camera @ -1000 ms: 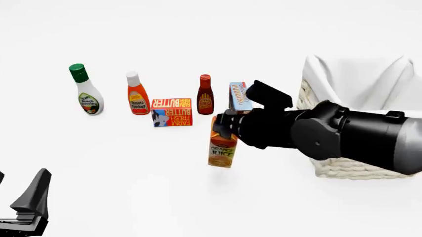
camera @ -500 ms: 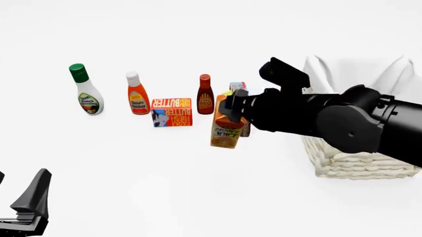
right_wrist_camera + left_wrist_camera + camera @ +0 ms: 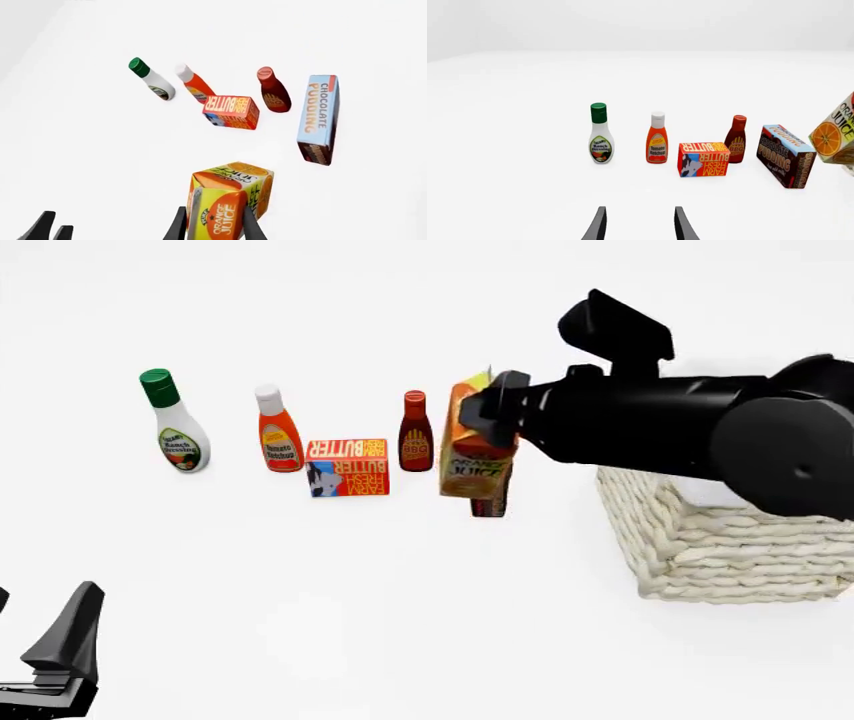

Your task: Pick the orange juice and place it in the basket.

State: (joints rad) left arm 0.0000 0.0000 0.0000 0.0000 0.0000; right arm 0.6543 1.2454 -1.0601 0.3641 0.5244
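Six groceries and one container were in view. Three were bottles: a white ranch dressing bottle [image 3: 172, 422] with a green cap, an orange tomato ketchup bottle [image 3: 278, 430] with a white cap, and a dark red sauce bottle [image 3: 415, 433] with a red cap, all upright in a row on the white table [image 3: 267, 570]. Three were rectangular cartons: a flat red-orange butter box [image 3: 347, 467], a long chocolate pudding box [image 3: 319, 118], and the gable-top orange juice [image 3: 477, 445].

The right gripper [image 3: 212, 225] pinched the orange juice near its top; the carton hung tilted above the table, just left of the basket [image 3: 721, 540], in front of the pudding box. The basket was a single woven cream wicker piece, partly hidden by the right arm.

The left gripper [image 3: 639, 225] hung low with its two dark fingers spread, holding nothing.
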